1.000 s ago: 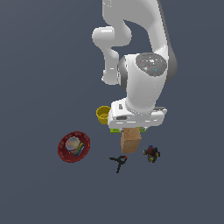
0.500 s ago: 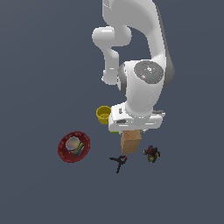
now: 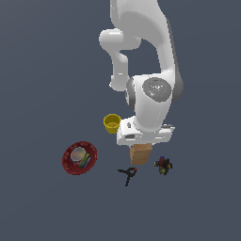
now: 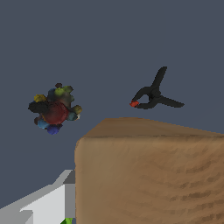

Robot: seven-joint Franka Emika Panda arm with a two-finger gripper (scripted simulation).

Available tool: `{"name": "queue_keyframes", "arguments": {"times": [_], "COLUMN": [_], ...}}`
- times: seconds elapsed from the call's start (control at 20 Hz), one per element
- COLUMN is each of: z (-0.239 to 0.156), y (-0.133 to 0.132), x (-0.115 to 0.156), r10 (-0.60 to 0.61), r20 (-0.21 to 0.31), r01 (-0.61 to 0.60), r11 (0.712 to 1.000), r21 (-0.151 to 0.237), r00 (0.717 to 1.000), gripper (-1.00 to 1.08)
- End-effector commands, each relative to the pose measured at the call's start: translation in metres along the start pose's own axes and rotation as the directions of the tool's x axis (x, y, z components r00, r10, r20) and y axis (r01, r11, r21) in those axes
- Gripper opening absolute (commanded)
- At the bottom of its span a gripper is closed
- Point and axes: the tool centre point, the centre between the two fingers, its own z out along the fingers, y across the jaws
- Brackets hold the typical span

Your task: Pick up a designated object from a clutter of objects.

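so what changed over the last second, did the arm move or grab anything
The arm visibly moved. The wrist turned slightly above the tan box, and the arm came down; whether the jaws have closed on the box cannot be told, as the hand hides them. The box, yellow cup, red bowl, black clamp and multicoloured toy all stayed where they were.

Box top: you see the box [image 3: 140,154] half hidden under the arm's hand.
Gripper fingers: hidden from you.
Bowl [image 3: 68,164] contents: too small.
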Motion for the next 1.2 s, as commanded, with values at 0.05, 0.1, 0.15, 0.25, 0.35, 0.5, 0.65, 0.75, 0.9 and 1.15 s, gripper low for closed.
{"name": "queue_keyframes", "arguments": {"times": [0.05, 0.1, 0.15, 0.25, 0.35, 0.5, 0.65, 0.75, 0.9, 1.15], "z": [0.001, 0.001, 0.001, 0.001, 0.001, 0.0, -0.004, -0.01, -0.022, -0.055], "y": [0.0, 0.0, 0.0, 0.0, 0.0, 0.0, 0.004, 0.009, 0.022, 0.054], "x": [0.001, 0.001, 0.001, 0.001, 0.001, 0.0, -0.001, -0.002, -0.005, -0.012], "r10": [0.0, 0.0, 0.0, 0.0, 0.0, 0.0, 0.0, 0.0, 0.0, 0.0], "r20": [-0.001, -0.001, -0.001, -0.001, -0.001, 0.0, 0.0, 0.0, 0.0, -0.001], "r01": [0.0, 0.0, 0.0, 0.0, 0.0, 0.0, 0.0, 0.0, 0.0, 0.0], "r11": [1.0, 1.0, 1.0, 1.0, 1.0, 1.0, 1.0, 1.0, 1.0, 1.0], "r21": [0.0, 0.0, 0.0, 0.0, 0.0, 0.0, 0.0, 0.0, 0.0, 0.001], "r00": [1.0, 1.0, 1.0, 1.0, 1.0, 1.0, 1.0, 1.0, 1.0, 1.0], "gripper": [-1.0, -1.0, -1.0, -1.0, -1.0, -1.0, -1.0, -1.0, -1.0, -1.0]}}
